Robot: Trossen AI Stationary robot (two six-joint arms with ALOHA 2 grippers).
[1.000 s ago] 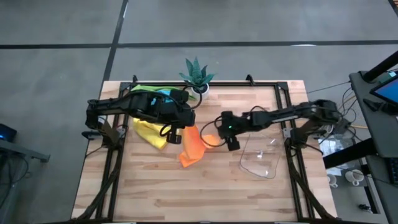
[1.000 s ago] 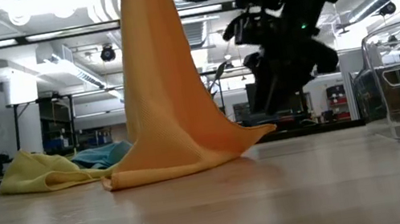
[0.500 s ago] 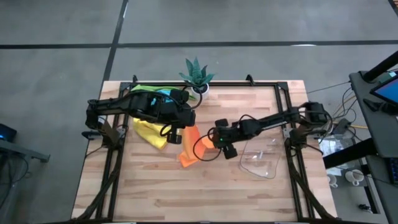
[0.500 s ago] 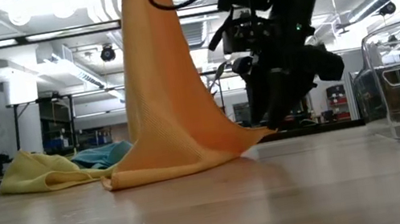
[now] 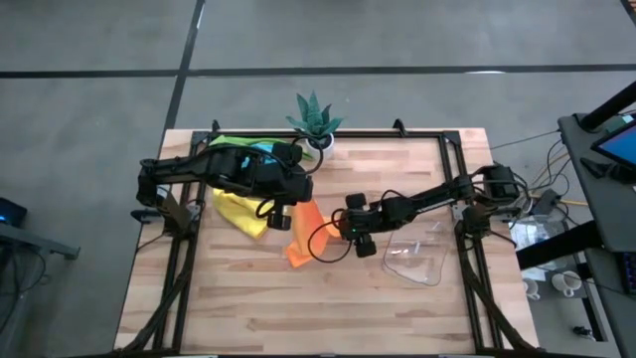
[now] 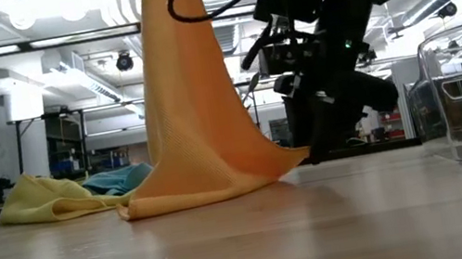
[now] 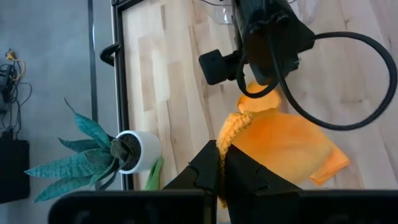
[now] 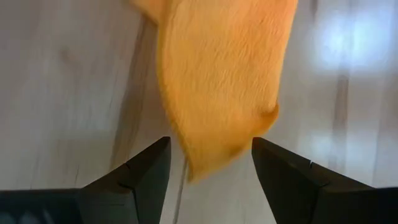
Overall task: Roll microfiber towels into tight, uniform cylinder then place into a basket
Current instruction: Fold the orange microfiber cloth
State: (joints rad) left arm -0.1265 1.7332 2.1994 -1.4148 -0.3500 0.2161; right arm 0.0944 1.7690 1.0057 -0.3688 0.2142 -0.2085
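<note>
- High view: the left tool (image 5: 295, 202) is pinching the top edge of the orange towel (image 5: 305, 235) and holding it up over the middle of the desk (image 5: 328, 298), while the right tool (image 5: 345, 227) is reaching in low from the right, just beside the towel's right-hand corner. The yellow towel (image 5: 238, 211), the green towel (image 5: 227, 142) and the light blue towel (image 5: 260, 148) are lying heaped under the left arm at the far left; the basket (image 5: 417, 255) is sitting right of centre, with no towel in it. Judging by this, the work is at the spreading-out step; no rolling is begun.
- Low view: the orange towel (image 6: 188, 99) is hanging with its long axis upright, its lower part trailing on the desk and its tip pointing right towards the right tool (image 6: 319, 148), which is standing at desk level right at that tip.
- Left wrist view: the left tool's fingers (image 7: 214, 167) are clamped tight on a gathered orange edge, and the rest of the cloth is draping down to the desk.
- Right wrist view: the right tool's fingers (image 8: 140, 171) are standing wide, one to each side of the towel's corner (image 8: 214, 155), not gripping it. The next move probably calls for closing on that corner, then pulling it away from the left tool so the cloth lies flat.
</note>
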